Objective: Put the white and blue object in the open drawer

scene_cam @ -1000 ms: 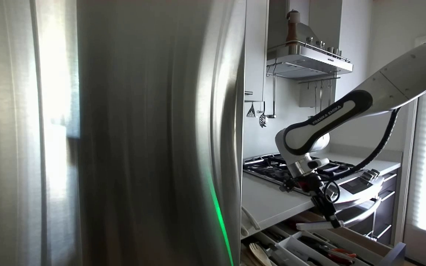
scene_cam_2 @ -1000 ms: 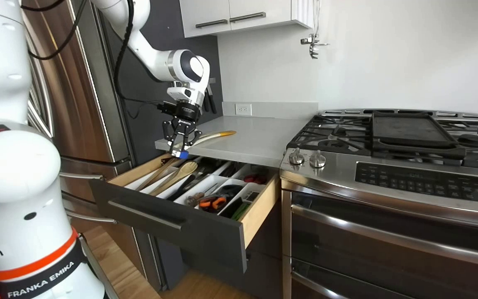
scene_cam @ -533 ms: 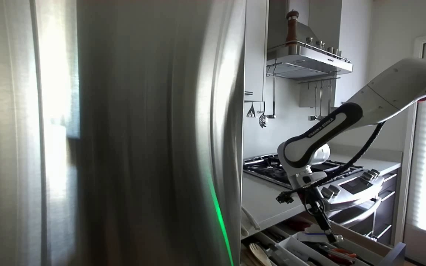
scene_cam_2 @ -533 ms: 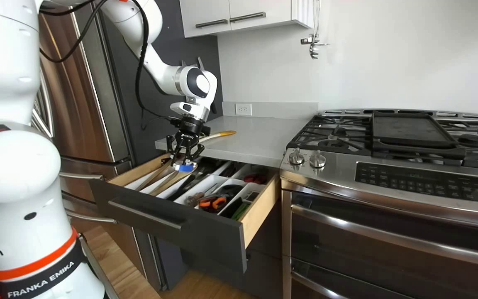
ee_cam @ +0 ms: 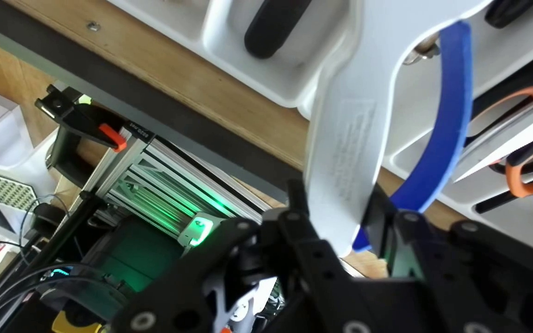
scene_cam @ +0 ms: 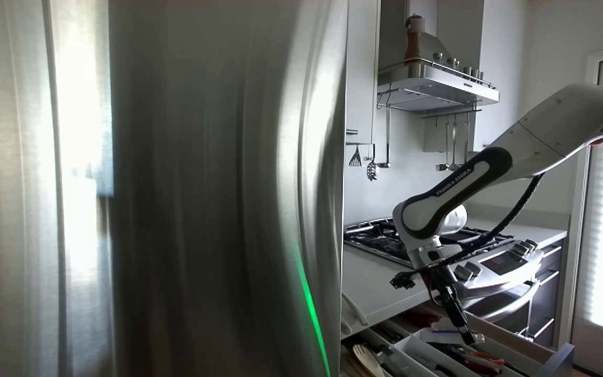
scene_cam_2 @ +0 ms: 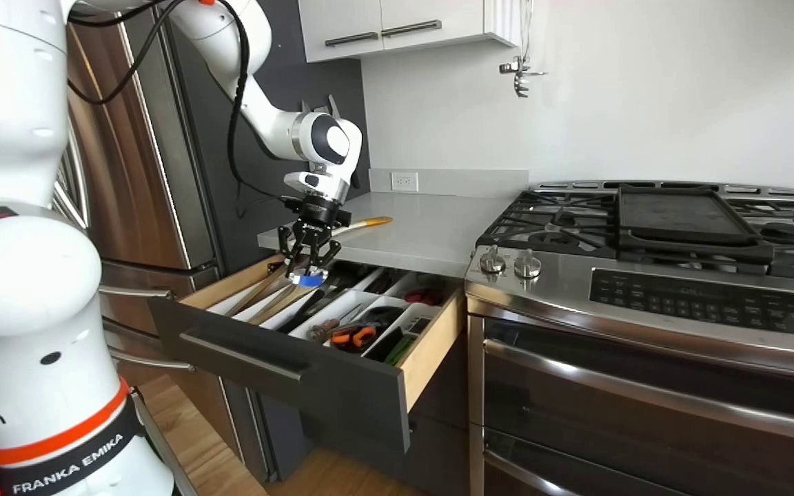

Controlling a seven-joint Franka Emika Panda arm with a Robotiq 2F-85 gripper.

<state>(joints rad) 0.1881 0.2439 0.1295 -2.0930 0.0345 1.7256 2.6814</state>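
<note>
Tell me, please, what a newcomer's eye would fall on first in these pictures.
Probably the white and blue object, held in the gripper over the open drawer, its blue strip vivid in the wrist view. Next might come the shiny metal surface filling over half of an exterior view, with a bright green streak toward its lower right. Orange handles in the open drawer also stand out.

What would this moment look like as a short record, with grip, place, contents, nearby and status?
grip: gripper closed on the white and blue object
place: over the open drawer; whether it touches anything inside is unclear
contents: wooden utensil, orange-handled tool, among others
nearby: griddle on the stove
status: not yet released
</note>
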